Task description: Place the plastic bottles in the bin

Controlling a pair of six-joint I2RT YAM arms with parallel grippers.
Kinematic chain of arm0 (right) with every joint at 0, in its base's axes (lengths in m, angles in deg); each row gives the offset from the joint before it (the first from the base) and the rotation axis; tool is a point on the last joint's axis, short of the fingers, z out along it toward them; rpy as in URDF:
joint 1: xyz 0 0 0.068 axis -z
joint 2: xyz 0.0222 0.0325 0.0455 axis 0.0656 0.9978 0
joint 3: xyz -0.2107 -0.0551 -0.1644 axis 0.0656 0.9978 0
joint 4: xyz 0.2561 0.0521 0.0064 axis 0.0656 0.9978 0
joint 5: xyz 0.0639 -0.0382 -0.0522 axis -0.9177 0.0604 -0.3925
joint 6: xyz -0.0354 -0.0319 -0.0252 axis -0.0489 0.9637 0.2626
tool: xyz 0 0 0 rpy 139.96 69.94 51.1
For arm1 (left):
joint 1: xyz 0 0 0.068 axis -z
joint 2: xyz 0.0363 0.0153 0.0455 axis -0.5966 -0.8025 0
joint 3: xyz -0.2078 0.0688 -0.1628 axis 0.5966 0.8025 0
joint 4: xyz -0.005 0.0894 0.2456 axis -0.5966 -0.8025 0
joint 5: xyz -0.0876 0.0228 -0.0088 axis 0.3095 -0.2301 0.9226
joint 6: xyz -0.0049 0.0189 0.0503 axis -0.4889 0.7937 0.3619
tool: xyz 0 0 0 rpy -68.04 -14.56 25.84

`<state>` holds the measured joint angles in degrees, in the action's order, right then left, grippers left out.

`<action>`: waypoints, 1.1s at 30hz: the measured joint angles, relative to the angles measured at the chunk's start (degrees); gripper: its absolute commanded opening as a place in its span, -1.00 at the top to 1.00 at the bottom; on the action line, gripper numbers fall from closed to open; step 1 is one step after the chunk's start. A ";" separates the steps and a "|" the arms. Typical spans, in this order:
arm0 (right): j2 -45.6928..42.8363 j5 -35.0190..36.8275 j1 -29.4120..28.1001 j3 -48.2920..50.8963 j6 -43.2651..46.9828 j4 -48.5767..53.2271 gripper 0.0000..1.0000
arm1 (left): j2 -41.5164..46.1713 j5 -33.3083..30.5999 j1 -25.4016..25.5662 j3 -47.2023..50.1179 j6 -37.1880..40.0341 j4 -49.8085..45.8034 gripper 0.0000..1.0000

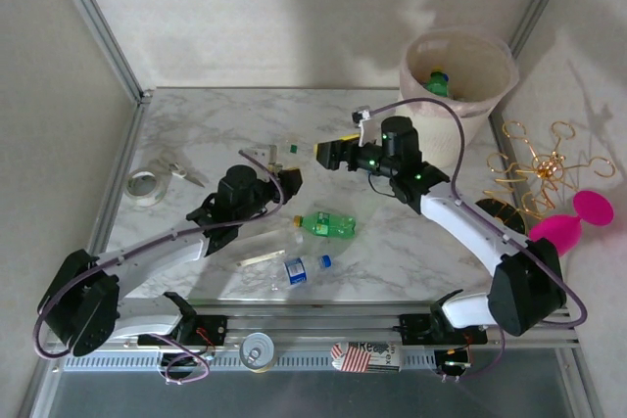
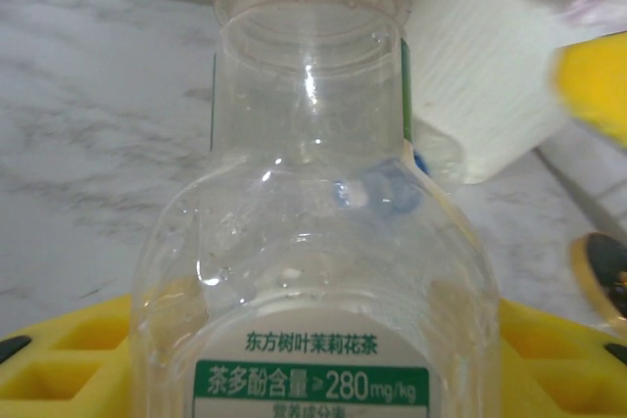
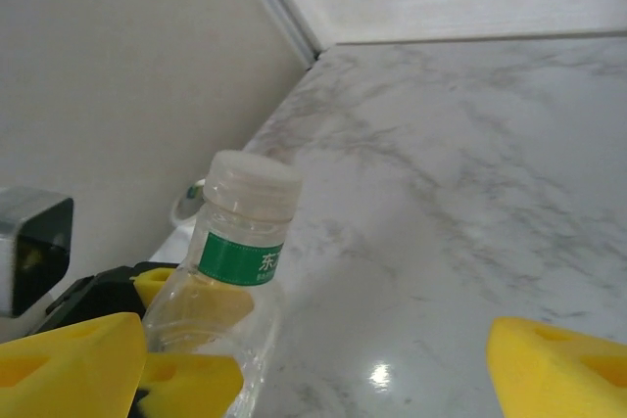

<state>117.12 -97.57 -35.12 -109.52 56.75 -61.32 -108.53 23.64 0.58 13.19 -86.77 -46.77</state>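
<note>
Tape roll point(image 1: 147, 186): a pale ring lying flat at the left edge of the table point(image 1: 206, 115), which is white marble with grey veins. Scissors point(image 1: 182, 172) lie just beside the roll.
Left gripper point(image 1: 287, 179): black, with yellow pads point(image 2: 59, 359) that have hollow cells. The pads are clamped on the upper body of the clear bottle point(image 2: 313, 242).
Clear bottle: see-through plastic with round shoulders, a white cap, a green neck band and a green label with white print. Its base is cut off in the left wrist view, and from above it is hard to pick out against the marble.
Blurred shapes: a pale ribbed mass and a yellow smear sit behind the bottle in the left wrist view, too soft to name.
Stick point(image 1: 260, 259): thin, pale and flat on the marble.
Green bottle point(image 1: 328, 225): lying on its side mid-table, with a yellow cap.
Blue-labelled bottle point(image 1: 299, 269): clear, lying near the front edge.
Right gripper point(image 1: 328, 152): its fingers are spread wide with nothing between them. It is close to the left gripper and faces it.
Bin point(image 1: 490, 56): round, cream, lined with a thin bag, at the far right corner. A green bottle point(image 1: 438, 80) is inside, and the right arm's cable crosses its front.
Wire rack point(image 1: 539, 159): gold loops, right of the table.
Goblet point(image 1: 578, 217): pink, on its side.
</note>
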 measured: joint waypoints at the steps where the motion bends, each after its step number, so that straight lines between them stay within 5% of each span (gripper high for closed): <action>1: 0.59 -0.76 -0.44 0.00 -0.39 -0.72 -0.75 | 0.70 0.57 0.57 0.59 0.24 0.98 0.05; 7: 3.78 -4.79 -2.10 0.00 -2.97 -4.61 -0.63 | 1.97 2.60 3.23 2.05 1.60 3.19 0.05; 23: 7.89 -9.09 -2.99 -0.13 -10.23 -12.15 0.14 | 1.92 1.95 7.02 3.37 4.07 3.52 -0.03; 27: 8.11 -9.18 -2.99 -0.33 -11.30 -12.26 0.29 | 1.92 1.20 7.23 3.43 4.33 3.69 -0.23; 33: 8.31 -8.66 -3.08 -0.94 -10.80 -11.41 0.33 | 2.45 -0.50 7.43 4.59 4.55 4.26 -0.99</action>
<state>125.42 -106.23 -38.20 -110.46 45.96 -72.72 -106.09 23.14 8.01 17.78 -82.22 -42.51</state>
